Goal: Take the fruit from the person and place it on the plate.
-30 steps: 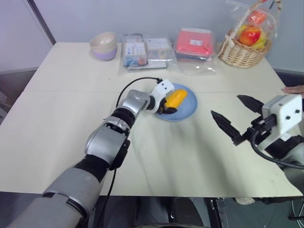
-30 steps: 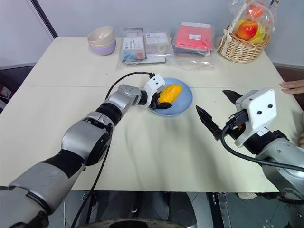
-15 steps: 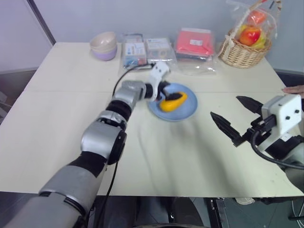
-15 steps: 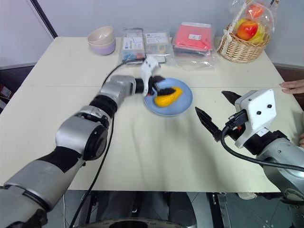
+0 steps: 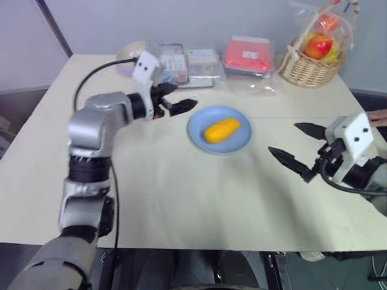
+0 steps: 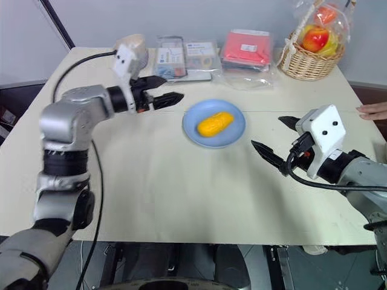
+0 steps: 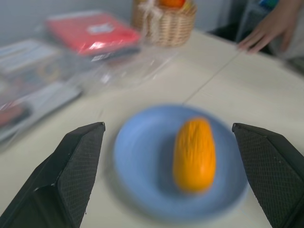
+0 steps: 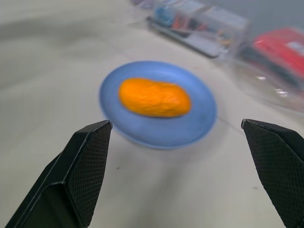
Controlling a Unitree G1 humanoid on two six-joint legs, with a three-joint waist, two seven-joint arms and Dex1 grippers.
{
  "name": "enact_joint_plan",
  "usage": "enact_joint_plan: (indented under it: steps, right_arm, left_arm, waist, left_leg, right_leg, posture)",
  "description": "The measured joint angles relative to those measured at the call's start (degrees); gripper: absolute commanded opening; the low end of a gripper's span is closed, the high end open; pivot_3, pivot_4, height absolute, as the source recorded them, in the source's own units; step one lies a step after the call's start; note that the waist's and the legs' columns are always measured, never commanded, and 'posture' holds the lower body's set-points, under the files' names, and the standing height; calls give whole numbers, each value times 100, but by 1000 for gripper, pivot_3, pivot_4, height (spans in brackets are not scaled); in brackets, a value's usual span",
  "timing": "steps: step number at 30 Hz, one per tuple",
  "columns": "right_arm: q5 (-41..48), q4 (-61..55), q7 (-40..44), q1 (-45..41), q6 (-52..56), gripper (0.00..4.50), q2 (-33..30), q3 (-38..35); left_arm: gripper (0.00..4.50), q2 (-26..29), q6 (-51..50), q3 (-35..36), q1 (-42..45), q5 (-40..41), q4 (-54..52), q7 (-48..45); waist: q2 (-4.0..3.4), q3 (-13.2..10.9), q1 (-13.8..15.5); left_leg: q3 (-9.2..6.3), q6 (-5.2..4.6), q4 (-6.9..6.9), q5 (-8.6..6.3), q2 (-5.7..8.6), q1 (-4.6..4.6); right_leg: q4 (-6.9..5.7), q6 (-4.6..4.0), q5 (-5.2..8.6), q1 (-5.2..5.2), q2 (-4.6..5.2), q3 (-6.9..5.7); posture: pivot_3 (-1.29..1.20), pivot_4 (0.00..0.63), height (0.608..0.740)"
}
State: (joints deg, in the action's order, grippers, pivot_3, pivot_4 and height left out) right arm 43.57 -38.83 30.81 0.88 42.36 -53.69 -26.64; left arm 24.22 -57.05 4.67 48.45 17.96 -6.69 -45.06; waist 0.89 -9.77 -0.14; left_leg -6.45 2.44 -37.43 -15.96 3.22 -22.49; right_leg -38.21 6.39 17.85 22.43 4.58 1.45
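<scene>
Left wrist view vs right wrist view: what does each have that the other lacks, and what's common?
Left wrist alone: the wicker basket at the table's far side and the person's hand resting on the table edge. Right wrist: the clear-wrapped packets beyond the plate, more plainly seen. Shared: the fruit lying on the blue plate, untouched, the red packet, and each camera's own gripper, left gripper and right gripper, open and holding nothing.

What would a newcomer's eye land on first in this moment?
The yellow-orange fruit lying on the light-blue plate at mid-table, held by nothing. Beside it, toward the robot's left, the left gripper hangs open above the table; on the other side the right gripper is open too. A wicker fruit basket stands at the far corner.
</scene>
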Motion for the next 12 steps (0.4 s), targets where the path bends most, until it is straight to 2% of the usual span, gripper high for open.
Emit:
enact_joint_plan:
  steps: [5, 7, 12]
  right_arm:
    - [-216, 339, 380, -211, -160, 4500, -74, 208]
    - [-265, 450, 470, -246, -167, 4500, -75, 245]
    - [-355, 549, 571, -379, -168, 4500, -75, 343]
  left_arm:
    - [4486, 229, -1120, 263, -873, 589, -1750, 417]
    - [4486, 278, -1242, 273, -1173, 728, -2023, 533]
    - [4486, 283, -1231, 306, -1272, 810, -2122, 876]
  waist:
    - [0, 0, 7]
    - [0, 0, 3]
    - [0, 0, 8]
  left_leg:
    - [3, 1, 0, 0, -1, 1]
    - [2, 3, -1, 1, -2, 1]
    - [5, 1, 0, 0, -1, 2]
  right_leg:
    - [5, 0, 0, -1, 2, 1]
    - [4, 0, 0, -1, 0, 0]
    - [5, 0, 0, -2, 1, 0]
  posture:
    - [0, 150, 740]
    - [0, 150, 740]
    - [0, 150, 740]
